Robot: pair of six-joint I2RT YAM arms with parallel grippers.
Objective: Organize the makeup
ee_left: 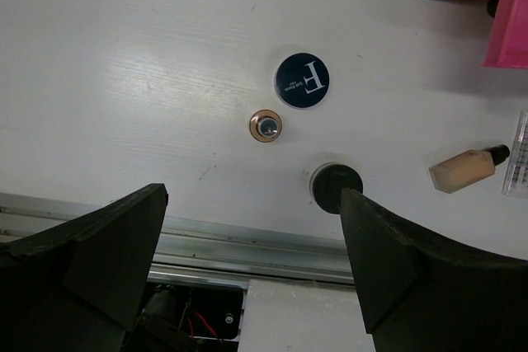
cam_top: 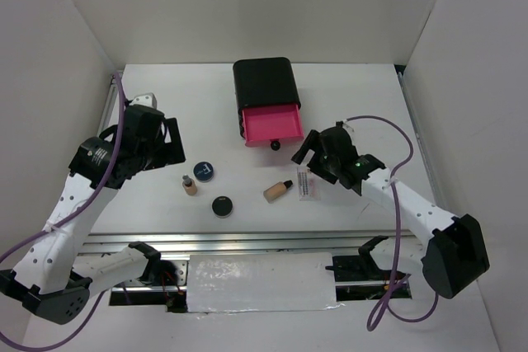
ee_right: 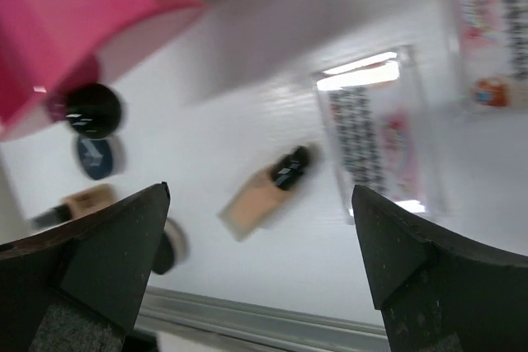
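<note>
Beige black-capped bottle, lying flat (cam_top: 279, 190): mid-table toward near edge; long axis diagonal, cap toward far-right corner, body toward near-left corner. Flat white printed sachets (cam_top: 307, 184): just beside cap end, on right-edge side. Second beige bottle, upright (cam_top: 190, 185), blue-lidded round compact (cam_top: 204, 171), black round compact (cam_top: 222, 205): clustered further left. Right gripper (cam_top: 308, 147): fingers spread, empty, on far-edge side of lying bottle; nearer arm, likely picker. Left gripper (ee_left: 253, 195): spread, empty, toward left edge. Black box (cam_top: 266, 80): far edge, pink drawer (cam_top: 271, 125) pulled out

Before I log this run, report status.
Left fingers open, right fingers open, both empty. Round dark compacts, beige bottles, white sachets loose on table. Pink drawer open, unblocked.
</note>
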